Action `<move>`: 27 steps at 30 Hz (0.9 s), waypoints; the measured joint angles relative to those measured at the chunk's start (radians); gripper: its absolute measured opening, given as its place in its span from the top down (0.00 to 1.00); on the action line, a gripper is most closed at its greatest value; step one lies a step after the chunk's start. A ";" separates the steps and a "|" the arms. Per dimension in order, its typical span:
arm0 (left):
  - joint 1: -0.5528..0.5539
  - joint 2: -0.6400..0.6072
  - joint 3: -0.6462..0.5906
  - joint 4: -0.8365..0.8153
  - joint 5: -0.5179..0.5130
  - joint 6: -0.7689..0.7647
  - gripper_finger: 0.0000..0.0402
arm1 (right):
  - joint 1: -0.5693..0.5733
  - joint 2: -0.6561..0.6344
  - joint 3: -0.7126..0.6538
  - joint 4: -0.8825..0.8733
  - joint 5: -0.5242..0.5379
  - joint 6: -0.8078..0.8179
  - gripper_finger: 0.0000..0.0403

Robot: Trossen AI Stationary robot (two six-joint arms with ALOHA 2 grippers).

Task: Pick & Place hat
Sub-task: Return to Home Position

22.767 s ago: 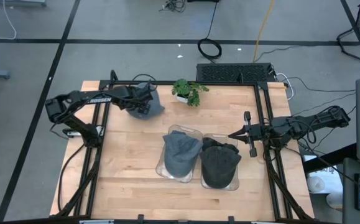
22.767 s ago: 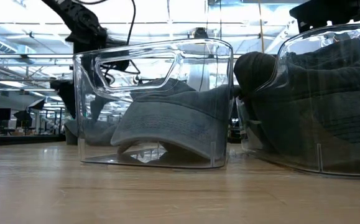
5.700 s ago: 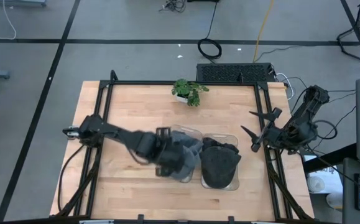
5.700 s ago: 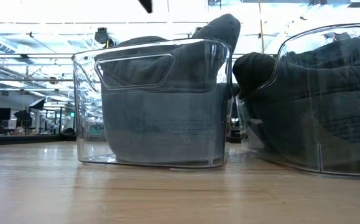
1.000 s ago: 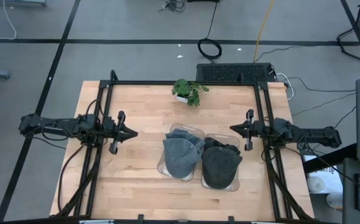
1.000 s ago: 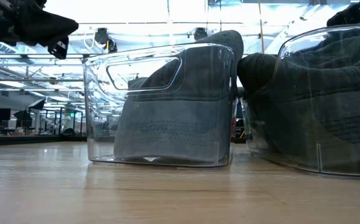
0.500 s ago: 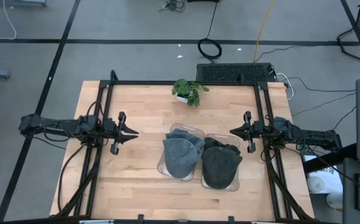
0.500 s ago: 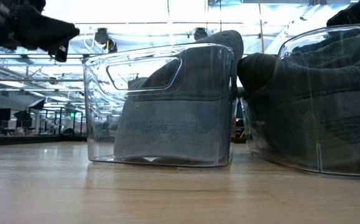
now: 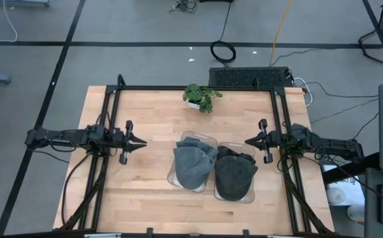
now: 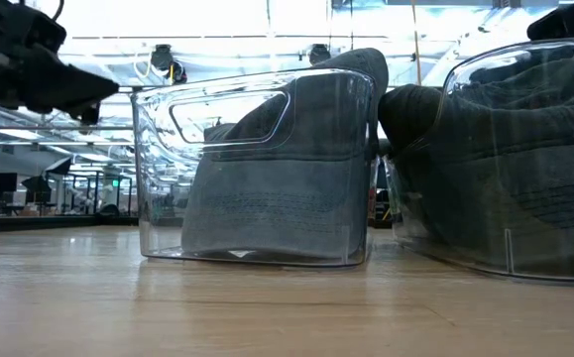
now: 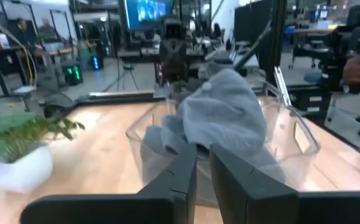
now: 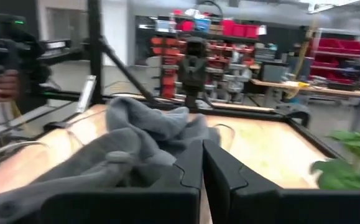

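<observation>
1. Left gripper [image 9: 142,141] hangs slightly open and empty, parked at its table side; the gray caps [image 9: 190,165] lie just ahead of its tips, inside the left bin [image 9: 198,137].
2. Right gripper [image 9: 247,141], clenched, faces them from the opposite side; no caps seem left to sort.

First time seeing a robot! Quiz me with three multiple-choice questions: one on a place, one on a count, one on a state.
1. Where is the potted plant?
A) at the edge of the table, on its own
B) inside a bin
C) in a gripper

2. How many transparent bins are there?
A) one
B) two
C) four

3. What do the left gripper and right gripper carry?
A) a cap each
B) the plant
C) nothing

A: it stands alone by the edge.
B: the left bin and right bin sit side by side.
C: both are bare.
</observation>
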 joint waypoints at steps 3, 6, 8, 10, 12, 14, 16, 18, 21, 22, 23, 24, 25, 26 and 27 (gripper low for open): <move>0.000 -0.019 0.000 -0.006 -0.040 0.002 0.85 | -0.018 0.000 0.000 -0.003 0.092 0.050 1.00; 0.000 -0.014 0.000 -0.016 -0.093 -0.023 0.84 | -0.021 0.000 0.000 -0.011 0.189 0.092 1.00; 0.000 -0.009 0.000 -0.017 -0.108 -0.026 0.83 | -0.021 0.000 -0.001 -0.021 0.207 0.083 1.00; 0.000 -0.008 0.000 -0.019 -0.109 -0.020 0.82 | -0.021 0.002 -0.003 -0.022 0.205 0.072 1.00; 0.000 -0.009 0.000 -0.017 -0.109 -0.021 0.82 | -0.021 0.005 -0.012 -0.014 0.161 0.065 1.00; 0.000 -0.009 0.000 -0.018 -0.109 -0.021 0.82 | -0.020 0.005 -0.022 -0.006 0.097 0.062 1.00; 0.000 -0.009 0.000 -0.017 -0.109 -0.021 0.82 | -0.020 0.008 -0.023 -0.007 0.075 0.064 1.00; 0.000 -0.009 0.000 -0.017 -0.109 -0.021 0.82 | -0.020 0.009 -0.023 -0.006 0.084 0.064 1.00; 0.000 -0.009 0.000 -0.017 -0.109 -0.022 0.82 | -0.020 0.009 -0.023 -0.007 0.124 0.061 1.00; 0.000 -0.009 0.000 -0.017 -0.109 -0.023 0.82 | -0.021 0.009 -0.023 -0.008 0.140 0.058 1.00; 0.000 -0.009 0.000 -0.017 -0.109 -0.023 0.82 | -0.021 0.009 -0.023 -0.008 0.158 0.056 1.00; 0.000 -0.009 0.000 -0.017 -0.109 -0.023 0.82 | -0.021 0.009 -0.023 -0.008 0.170 0.056 1.00; 0.000 -0.009 0.000 -0.017 -0.109 -0.023 0.82 | -0.021 0.009 -0.023 -0.009 0.176 0.055 1.00; 0.000 -0.009 0.000 -0.017 -0.109 -0.023 0.82 | -0.021 0.009 -0.023 -0.008 0.178 0.055 1.00; 0.000 -0.009 0.000 -0.017 -0.109 -0.023 0.82 | -0.021 0.009 -0.023 -0.008 0.179 0.054 1.00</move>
